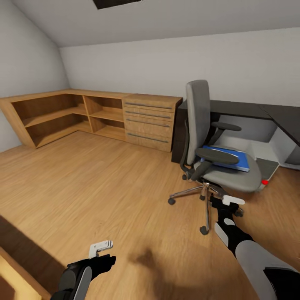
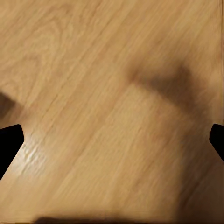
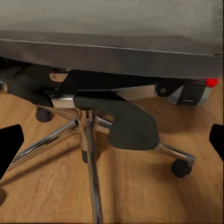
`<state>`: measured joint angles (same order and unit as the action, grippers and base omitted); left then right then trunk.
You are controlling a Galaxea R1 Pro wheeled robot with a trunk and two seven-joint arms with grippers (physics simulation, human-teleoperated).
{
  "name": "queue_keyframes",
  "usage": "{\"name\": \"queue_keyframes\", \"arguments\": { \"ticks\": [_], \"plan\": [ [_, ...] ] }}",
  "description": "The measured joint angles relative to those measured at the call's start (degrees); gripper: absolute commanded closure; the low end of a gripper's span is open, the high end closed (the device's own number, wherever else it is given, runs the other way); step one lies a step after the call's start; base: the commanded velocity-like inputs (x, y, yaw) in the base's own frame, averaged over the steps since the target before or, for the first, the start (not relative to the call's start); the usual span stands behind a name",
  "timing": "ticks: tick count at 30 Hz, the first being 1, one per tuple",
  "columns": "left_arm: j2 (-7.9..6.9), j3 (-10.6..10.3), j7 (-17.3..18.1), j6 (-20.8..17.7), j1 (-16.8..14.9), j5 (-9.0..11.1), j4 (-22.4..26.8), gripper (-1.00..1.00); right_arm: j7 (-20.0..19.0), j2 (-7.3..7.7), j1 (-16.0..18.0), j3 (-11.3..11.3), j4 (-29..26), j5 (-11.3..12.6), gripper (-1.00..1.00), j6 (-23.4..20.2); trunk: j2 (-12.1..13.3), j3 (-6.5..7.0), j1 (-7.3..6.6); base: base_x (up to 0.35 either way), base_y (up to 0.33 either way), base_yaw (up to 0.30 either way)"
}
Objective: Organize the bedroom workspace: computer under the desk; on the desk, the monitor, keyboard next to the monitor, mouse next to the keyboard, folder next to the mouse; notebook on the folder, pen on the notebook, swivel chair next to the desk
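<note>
Two grippers are seen low over the wood floor (image 1: pixel 83 179): the left gripper (image 1: pixel 101 247) has its fingers spread wide and nothing held, while the right gripper (image 1: pixel 230 201), fingers likewise parted and unloaded, is reached toward the chrome base of the swivel chair (image 1: pixel 216 166). On the seat the blue folder (image 1: pixel 229 157) is laid flat. Behind, the black table (image 1: pixel 250 110) is set against the wall, beside wooden shelves (image 1: pixel 96 116).

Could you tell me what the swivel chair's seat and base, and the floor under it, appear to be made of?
The swivel chair seat looks like matt grey fabric upholstery. Its five-star base looks like polished chrome metal, judging by bright reflections. The floor appears to be light wood planks with visible grain and a slight sheen.
</note>
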<state>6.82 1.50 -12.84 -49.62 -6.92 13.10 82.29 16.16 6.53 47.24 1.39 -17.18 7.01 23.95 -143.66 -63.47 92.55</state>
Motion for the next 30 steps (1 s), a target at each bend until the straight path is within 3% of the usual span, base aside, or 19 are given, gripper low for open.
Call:
{"name": "queue_keyframes", "arguments": {
  "ticks": [30],
  "plan": [
    [0.00, 0.0, -0.2, 0.0, 0.0, -0.1, -0.6, -1.00, 0.2, 0.15, -0.1, 0.2, 0.1, 0.5, -1.00, 0.0, 0.0, 1.64, -0.01, -0.007, 0.000, -0.224]
  ]
}}
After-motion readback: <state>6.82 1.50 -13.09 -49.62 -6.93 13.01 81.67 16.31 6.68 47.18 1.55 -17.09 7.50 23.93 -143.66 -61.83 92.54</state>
